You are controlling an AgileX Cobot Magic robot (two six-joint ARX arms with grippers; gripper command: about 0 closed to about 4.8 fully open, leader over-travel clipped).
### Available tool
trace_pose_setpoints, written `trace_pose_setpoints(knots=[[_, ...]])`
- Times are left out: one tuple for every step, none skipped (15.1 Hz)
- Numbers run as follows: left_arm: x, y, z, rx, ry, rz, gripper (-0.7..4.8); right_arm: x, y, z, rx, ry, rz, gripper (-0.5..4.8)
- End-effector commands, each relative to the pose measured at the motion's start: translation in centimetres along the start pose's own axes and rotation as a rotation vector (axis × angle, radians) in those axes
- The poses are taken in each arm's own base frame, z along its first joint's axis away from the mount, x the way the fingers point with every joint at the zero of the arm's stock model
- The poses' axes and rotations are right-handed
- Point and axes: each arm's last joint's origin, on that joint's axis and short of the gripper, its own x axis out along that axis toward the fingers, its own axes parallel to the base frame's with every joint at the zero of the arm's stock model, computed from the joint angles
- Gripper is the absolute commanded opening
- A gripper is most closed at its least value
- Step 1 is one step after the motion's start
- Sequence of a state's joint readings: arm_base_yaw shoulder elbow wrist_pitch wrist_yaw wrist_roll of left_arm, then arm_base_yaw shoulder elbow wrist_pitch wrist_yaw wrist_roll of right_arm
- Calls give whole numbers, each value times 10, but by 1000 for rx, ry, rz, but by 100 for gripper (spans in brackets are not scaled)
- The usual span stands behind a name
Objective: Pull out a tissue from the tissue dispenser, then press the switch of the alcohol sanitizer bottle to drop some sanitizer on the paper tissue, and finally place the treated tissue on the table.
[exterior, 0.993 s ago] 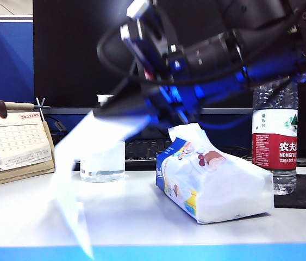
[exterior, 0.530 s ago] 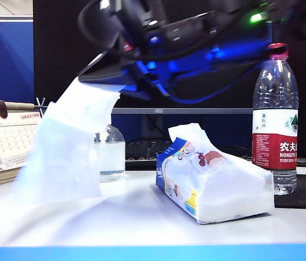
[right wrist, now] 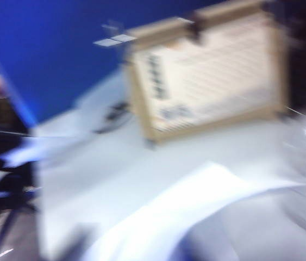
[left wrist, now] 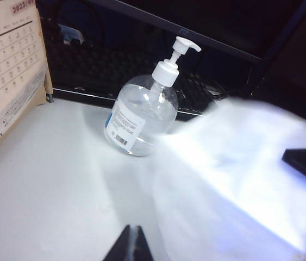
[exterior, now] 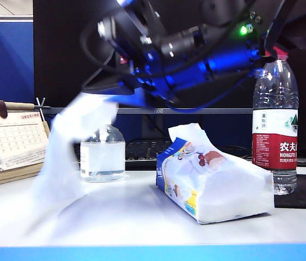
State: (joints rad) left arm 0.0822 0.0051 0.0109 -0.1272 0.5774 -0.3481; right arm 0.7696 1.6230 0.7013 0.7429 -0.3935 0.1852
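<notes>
Blurring tissue (exterior: 71, 152) hides right hand (exterior: 121, 99) grip; left hand (left wrist: 131, 244) closed, empty.

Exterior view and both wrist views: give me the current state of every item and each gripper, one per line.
tissue: out of the pack, hanging blurred from the right gripper, lower part at the table.
tissue dispenser: lying on the table, next sheet poking up.
alcohol sanitizer bottle: upright, untouched.
switch: up, not pressed.
water bottle: upright, capped.
desk calendar: standing.
right gripper: above the sanitizer, opening unclear.
left gripper: shut, empty.
</notes>
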Motion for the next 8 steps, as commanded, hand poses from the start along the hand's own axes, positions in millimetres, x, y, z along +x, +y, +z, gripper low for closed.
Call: trace_pose_setpoints(knots=[[0, 0, -1, 2, 14, -10, -5, -2, -6, 0, 14, 21, -52, 439], [0, 0, -1, 6, 14, -12, -5, -2, -6, 0, 16, 21, -55, 479], [0, 0, -1, 12, 17, -19, -5, -2, -6, 0, 19, 19, -58, 479], [0, 0, -1, 14, 19, -25, -5, -2, -7, 0, 27, 17, -64, 479], [0, 0, -1, 17, 19, -25, -5, -3, -7, 1, 41, 13, -75, 479], [0, 0, -1, 17, 19, -25, -5, -4, -6, 3, 36, 1, -73, 479], [0, 0, -1, 21, 19, -25, -5, -4, -5, 5, 30, -10, -64, 479], [0, 0, -1, 27, 19, -25, -5, -6, -3, 9, 23, -23, -33, 479]])
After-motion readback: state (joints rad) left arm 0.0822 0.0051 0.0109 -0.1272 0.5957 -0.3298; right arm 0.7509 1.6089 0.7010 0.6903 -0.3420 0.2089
